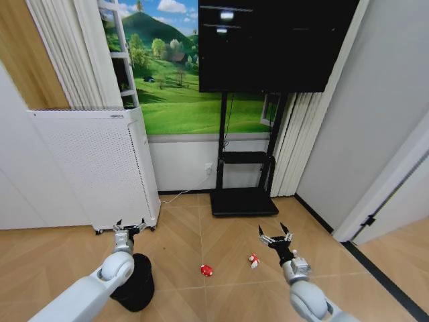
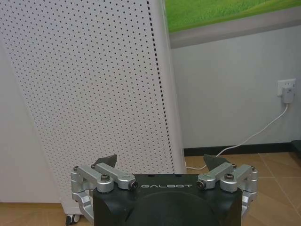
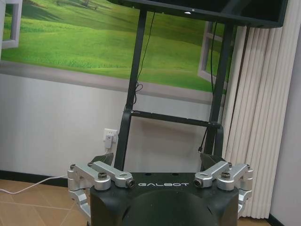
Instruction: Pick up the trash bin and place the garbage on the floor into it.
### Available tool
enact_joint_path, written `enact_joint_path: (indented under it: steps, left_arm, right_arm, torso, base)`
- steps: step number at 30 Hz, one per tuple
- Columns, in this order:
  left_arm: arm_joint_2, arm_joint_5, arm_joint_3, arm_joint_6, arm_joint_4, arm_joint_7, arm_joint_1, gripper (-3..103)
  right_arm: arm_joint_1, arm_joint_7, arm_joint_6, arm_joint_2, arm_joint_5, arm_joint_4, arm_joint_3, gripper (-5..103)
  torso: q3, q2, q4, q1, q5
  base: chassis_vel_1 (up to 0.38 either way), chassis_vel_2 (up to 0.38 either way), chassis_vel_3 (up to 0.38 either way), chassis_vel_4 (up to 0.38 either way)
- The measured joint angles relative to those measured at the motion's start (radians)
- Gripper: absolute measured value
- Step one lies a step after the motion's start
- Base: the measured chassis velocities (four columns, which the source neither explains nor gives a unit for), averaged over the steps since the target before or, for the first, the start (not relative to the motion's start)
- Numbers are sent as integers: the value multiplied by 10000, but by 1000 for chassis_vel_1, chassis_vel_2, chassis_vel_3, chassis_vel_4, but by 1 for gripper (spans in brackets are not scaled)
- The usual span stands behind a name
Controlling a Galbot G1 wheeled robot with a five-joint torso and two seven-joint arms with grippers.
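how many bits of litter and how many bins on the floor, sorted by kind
Red wad: 1
Red-and-white wrapper: 1
Black mesh bin: 1, partly behind the left arm
Total: 3 things, 2 of them litter

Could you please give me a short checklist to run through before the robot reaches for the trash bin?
1. Left gripper open and empty: ok.
2. Right gripper open and empty: ok.
3. Trash bin in view, below the left arm: ok, though partly hidden.
4. Red wad and red-and-white wrapper located on the floor: ok.
5. Bin's rim exposed for a grasp: cannot tell.
6. Room beside the white perforated appliance: cannot tell.
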State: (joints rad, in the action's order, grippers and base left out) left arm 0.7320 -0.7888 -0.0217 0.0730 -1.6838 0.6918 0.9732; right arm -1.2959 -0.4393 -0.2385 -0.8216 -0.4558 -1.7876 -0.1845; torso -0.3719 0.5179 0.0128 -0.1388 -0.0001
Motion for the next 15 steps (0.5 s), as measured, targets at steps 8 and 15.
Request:
enact_joint_path:
  steps: [8,15]
  left_arm:
    - [133,3,-82,3,29,81,92,100]
    - [227,-13,-160,-13,18,196,236,100]
  right_arm:
    - [76,-22,-7,-25,99,85,56,100]
    - [-10,-18,-68,-24,145,89,-26,100]
  torso:
    - [218,-354,2,138,1]
    - [414,-672,4,258,1]
  base:
    - [0,0,0,0]
    - [0,0,0,0]
